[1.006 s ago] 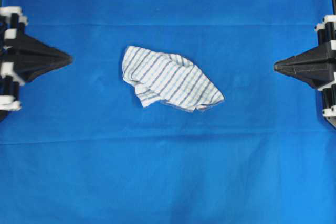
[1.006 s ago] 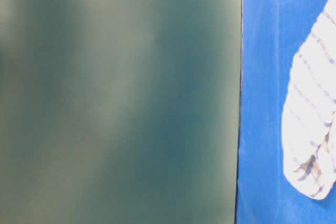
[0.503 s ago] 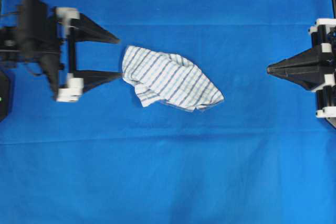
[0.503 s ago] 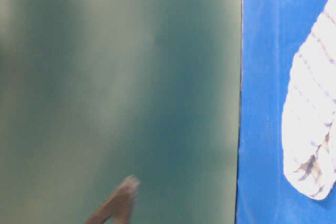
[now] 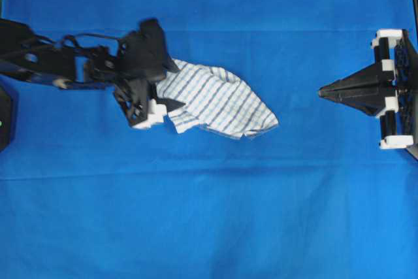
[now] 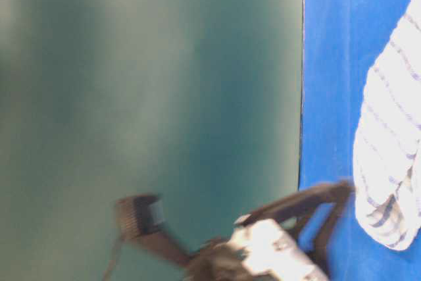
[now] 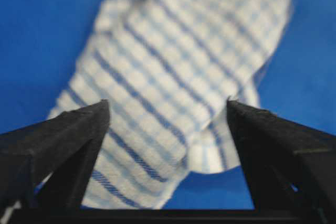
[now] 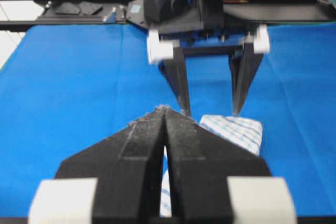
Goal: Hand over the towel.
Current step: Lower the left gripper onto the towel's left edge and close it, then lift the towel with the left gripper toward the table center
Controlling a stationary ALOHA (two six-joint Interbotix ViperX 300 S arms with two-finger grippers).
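While the towel (image 5: 219, 100) lies crumpled on the blue-covered surface (image 5: 209, 213), you have your left end effector (image 5: 171, 84) spread wide over the towel's left end, one finger on each side of the bunched cloth, nothing pinched yet. The pick-up, lift and pass all remain to be done. The towel is white with thin blue and grey checks, soft and folded on itself. Well to the towel's right, your right end effector (image 5: 321, 92) waits, pressed together and empty.
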